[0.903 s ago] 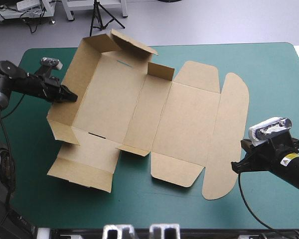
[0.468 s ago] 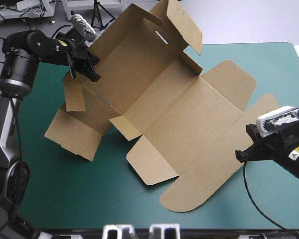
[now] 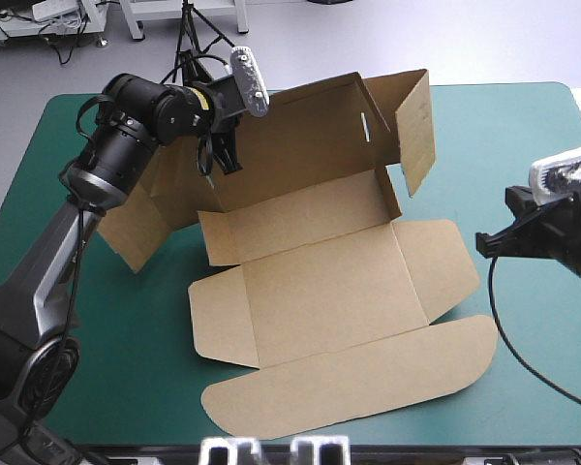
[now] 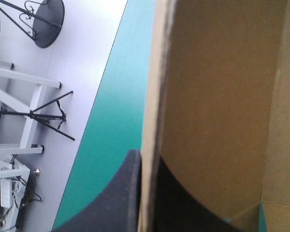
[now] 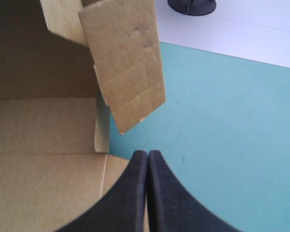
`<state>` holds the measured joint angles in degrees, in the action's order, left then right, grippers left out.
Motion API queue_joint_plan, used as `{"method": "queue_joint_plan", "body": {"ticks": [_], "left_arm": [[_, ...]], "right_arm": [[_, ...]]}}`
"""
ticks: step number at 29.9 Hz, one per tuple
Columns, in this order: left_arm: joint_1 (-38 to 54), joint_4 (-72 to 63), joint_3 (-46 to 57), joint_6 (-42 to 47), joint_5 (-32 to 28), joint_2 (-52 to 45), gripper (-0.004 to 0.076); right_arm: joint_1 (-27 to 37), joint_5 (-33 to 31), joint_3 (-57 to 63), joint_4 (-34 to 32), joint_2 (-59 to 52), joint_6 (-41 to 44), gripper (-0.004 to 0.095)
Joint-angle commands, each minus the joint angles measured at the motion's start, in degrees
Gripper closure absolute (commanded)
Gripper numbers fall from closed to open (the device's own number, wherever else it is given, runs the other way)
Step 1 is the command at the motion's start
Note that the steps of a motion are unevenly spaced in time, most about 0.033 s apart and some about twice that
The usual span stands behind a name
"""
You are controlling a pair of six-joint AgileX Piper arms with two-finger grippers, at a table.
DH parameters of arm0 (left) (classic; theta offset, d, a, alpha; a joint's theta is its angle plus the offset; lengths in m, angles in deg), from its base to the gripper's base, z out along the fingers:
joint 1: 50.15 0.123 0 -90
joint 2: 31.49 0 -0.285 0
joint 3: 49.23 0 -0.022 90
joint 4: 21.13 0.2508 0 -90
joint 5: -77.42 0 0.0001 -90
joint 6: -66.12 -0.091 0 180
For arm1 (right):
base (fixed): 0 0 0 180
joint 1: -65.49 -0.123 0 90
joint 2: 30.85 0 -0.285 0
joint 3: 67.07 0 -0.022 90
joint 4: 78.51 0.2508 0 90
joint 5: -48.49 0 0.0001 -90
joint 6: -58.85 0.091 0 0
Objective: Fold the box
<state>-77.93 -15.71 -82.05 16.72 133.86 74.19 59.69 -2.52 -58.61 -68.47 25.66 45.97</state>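
Box (image 3: pixel 320 281) — cut sheet of brown board, part-raised on the teal-green desk (image 3: pixel 523 136): back wall (image 3: pixel 300 136) upright under the left hand (image 3: pixel 219 157), lid panels (image 3: pixel 349 387) flat beside the right hand (image 5: pixel 148 153). Left hand pinches the wall's edge between black fingers (image 4: pixel 121 193). Right hand pressed together, empty, a hanging side flap (image 5: pixel 128 67) just ahead of it. Advice — hold the wall steady; nudge that flap inward squarely before tucking.
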Motion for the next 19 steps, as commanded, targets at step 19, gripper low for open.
{"method": "queue_joint_plan", "body": {"ticks": [19], "left_arm": [[-8.8, 14.4, 25.6, 0.8, -31.3, -13.1, 0.0733]], "right_arm": [[0.6, -1.2, -13.9, 0.0, 16.2, -1.6, 0.0927]]}}
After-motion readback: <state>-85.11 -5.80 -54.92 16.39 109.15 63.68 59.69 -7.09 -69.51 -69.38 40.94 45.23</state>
